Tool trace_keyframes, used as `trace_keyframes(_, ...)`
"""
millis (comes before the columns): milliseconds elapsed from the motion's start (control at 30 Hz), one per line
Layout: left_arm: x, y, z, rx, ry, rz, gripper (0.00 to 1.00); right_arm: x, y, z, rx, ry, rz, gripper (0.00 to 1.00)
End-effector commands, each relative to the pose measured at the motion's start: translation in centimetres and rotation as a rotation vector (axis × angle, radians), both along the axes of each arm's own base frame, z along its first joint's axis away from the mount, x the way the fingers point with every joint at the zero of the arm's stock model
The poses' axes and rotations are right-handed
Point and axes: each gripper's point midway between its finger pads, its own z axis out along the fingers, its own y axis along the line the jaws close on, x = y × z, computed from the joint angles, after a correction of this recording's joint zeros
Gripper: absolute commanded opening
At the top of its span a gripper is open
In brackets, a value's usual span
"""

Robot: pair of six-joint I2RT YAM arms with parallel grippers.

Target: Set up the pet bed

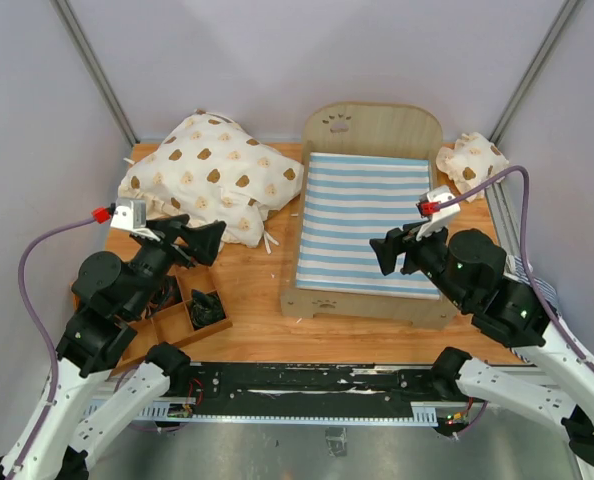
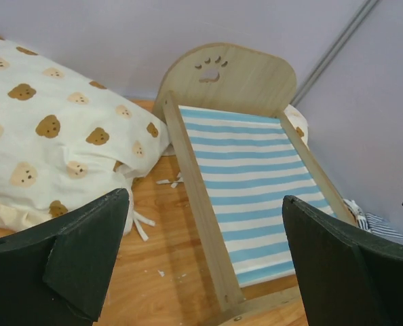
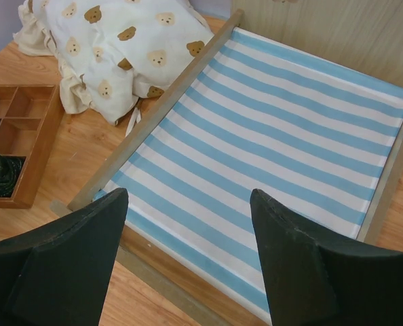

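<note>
**Both claws released, pet bed sitting mid-bench**

We are seeing the pet bed (image 1: 365, 215) standing upright on the bench (image 1: 257, 300). Its arched headboard (image 1: 377, 128) is pointing away from the arm bases and its low footboard (image 1: 367, 305) is facing them. The blue-and-white striped mattress (image 3: 269, 129) is lying flat inside the frame, with its stripes showing from rail to rail.

The left claw (image 1: 195, 240) is hovering over the bench to the left of the bed, nearer the footboard end. Its jaws are spread wide and gripping nothing. In the left wrist view we are looking between its fingers (image 2: 86, 251) toward the bed's left rail.

The right claw (image 1: 397, 255) is hovering at the bed's right side, over the foot end of the mattress. It is released too and touching nothing.

The bear-print cover (image 1: 212, 175) is lying in a heap to the left of the bed, with its edge reaching the left rail near the headboard. The small bear-print pillow (image 1: 470, 160) is lying just right of the headboard. A wooden compartment tray (image 1: 192, 315) is sitting left of the footboard, partly under the left arm, with dark items in it that we cannot make out.
</note>
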Motion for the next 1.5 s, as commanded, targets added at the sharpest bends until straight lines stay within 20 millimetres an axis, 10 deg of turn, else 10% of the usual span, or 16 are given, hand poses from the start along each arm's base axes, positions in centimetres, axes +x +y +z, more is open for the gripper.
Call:
trace_keyframes(0, 0.5, 1.2, 0.9, 0.029, -0.046, 0.067, 0.99, 0.1, 0.9, -0.2, 0.015, 0.006, 0.017, 0.74)
trace_keyframes(200, 5.7, 1.7, -0.5, 0.115, 0.045, 0.236, 0.99, 0.5, 1.9, -1.1, 0.007, 0.042, 0.022, 0.74)
trace_keyframes(467, 15.8, 1.1, -7.8, 0.249, 0.309, 0.44, 0.99, -0.2, 3.4, -0.8, 0.026, 0.06, 0.111, 0.74)
trace_keyframes(867, 28.9, 8.5, -14.8, -0.161, 0.63, 0.625, 0.88, -1.4, 3.4, -0.4, 0.066, 0.05, 0.157, 0.74)
trace_keyframes(1200, 31.1, 9.1, -24.6, -0.184, 0.804, 0.7, 0.87, -1.2, 3.4, -0.4, 0.065, 0.058, 0.144, 0.73)
trace_keyframes(1333, 31.0, 8.7, -26.4, -0.174, 0.818, 0.65, 0.47, -1.3, 3.8, 0.0, 0.075, 0.042, 0.167, 0.73)
trace_keyframes(1467, 31.3, 7.2, -22.0, -0.153, 0.698, 0.503, 0.01, -1.3, 3.7, 0.5, 0.085, 0.026, 0.172, 0.68)
